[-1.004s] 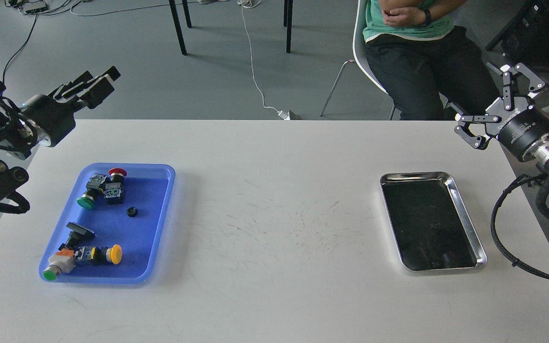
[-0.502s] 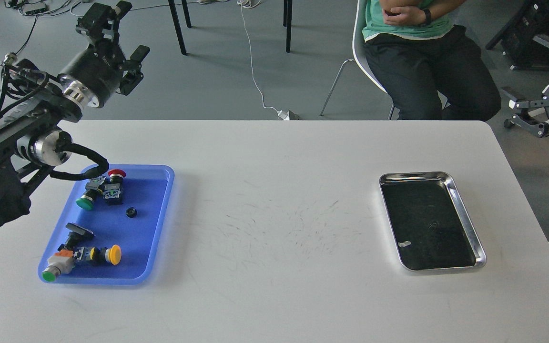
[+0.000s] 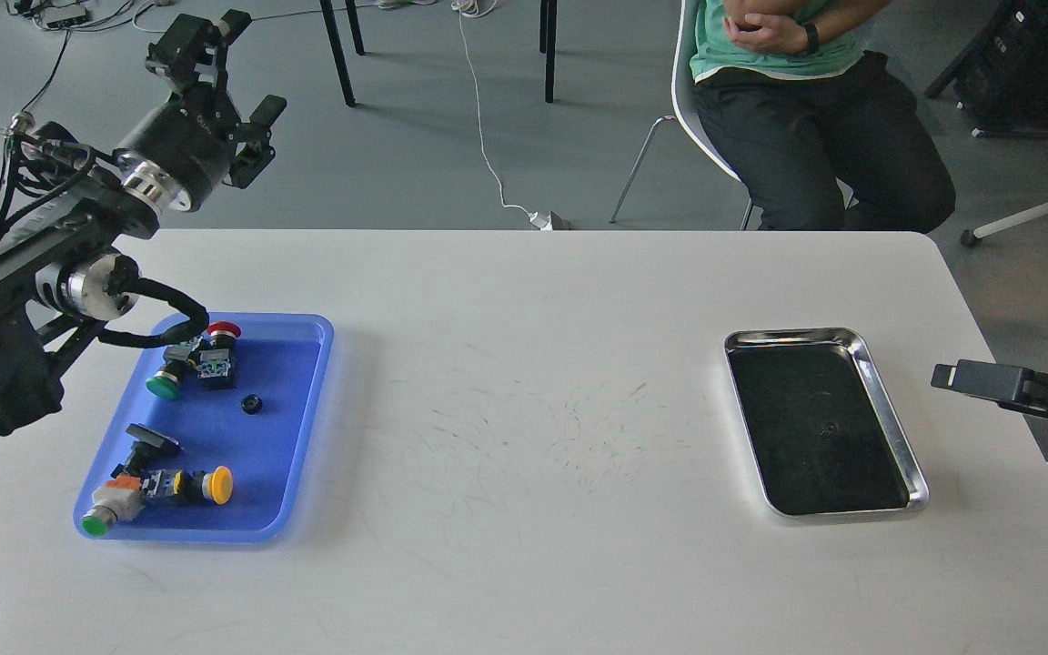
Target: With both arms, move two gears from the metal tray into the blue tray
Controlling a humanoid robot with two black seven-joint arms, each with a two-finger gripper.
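One small black gear (image 3: pixel 252 402) lies in the blue tray (image 3: pixel 280 455) at the left of the table, among push-button switches. The metal tray (image 3: pixel 793 335) sits at the right; its dark inside shows no gear that I can make out. My left gripper (image 3: pixel 226 71) is open and empty, raised high beyond the table's far left edge, behind the blue tray. My right gripper (image 3: pixel 974 377) comes in low from the right edge, just right of the metal tray. It is seen side-on, so its fingers cannot be told apart.
Several push-button switches with red (image 3: pixel 223 329), green (image 3: pixel 161 387) and yellow (image 3: pixel 220 485) caps lie in the blue tray. A person sits on a chair (image 3: pixel 815 118) behind the table's far right. The white table (image 3: pixel 524 437) lies bare between the trays.
My left arm swung up and turned, then held almost still. My right gripper left its high spot at the right and now sits low beside the metal tray, turned side-on.
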